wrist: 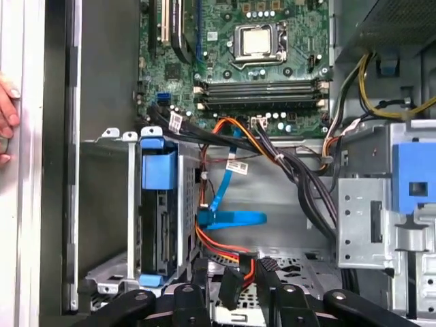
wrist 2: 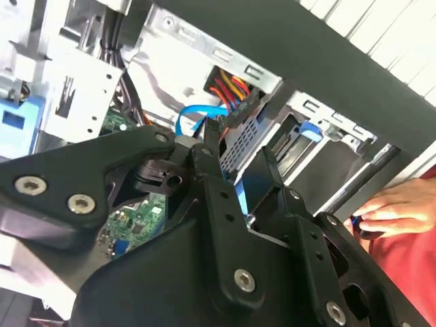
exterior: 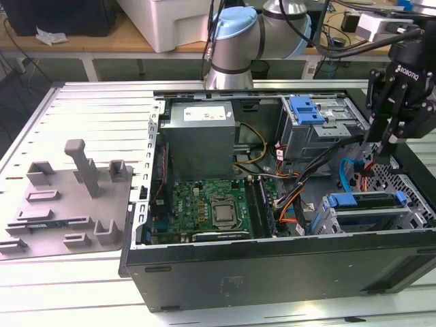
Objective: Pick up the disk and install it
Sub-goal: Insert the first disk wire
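The disk sits in its blue carrier inside the lower grey drive cage, at the exterior view's right end of the open computer case. In the first wrist view the disk is edge-on, with blue carrier ends showing above and below it. My black gripper hangs over the case just beyond that cage. In both wrist views the fingers stand apart and the gripper is partly closed. A black power plug on red and orange wires is at the fingertips; I cannot tell if it touches them.
A blue data cable and wire bundles run from the motherboard to the bay. A second cage with a blue latch stands behind. A person's hand rests at the case wall. A grey fixture lies on the table.
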Tool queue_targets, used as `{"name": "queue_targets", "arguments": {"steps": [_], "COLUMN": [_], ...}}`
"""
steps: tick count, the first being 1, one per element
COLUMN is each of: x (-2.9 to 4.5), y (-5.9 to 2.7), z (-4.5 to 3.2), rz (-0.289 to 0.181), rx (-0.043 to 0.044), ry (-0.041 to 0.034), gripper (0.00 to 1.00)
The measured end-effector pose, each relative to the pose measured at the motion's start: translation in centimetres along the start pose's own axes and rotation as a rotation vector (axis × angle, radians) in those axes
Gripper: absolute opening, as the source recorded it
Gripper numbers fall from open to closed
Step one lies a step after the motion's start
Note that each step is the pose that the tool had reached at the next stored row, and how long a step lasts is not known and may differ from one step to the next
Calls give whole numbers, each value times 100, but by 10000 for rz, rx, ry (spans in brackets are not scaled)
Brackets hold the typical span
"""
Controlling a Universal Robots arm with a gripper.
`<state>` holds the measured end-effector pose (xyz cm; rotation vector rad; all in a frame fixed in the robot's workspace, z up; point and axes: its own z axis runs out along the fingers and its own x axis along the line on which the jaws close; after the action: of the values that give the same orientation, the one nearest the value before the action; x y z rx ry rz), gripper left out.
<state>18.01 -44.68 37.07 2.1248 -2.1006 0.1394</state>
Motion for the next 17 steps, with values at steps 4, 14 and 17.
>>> {"name": "queue_targets", "arguments": {"steps": [4,14,17], "x": [-165,-250,-306], "y": [-85,-176,-183], "z": [25,128,143], "rz": [17,927,941], "rx": [-16,-200,-202], "ry": [461,869,1076], "gripper": [42,42,42]}}
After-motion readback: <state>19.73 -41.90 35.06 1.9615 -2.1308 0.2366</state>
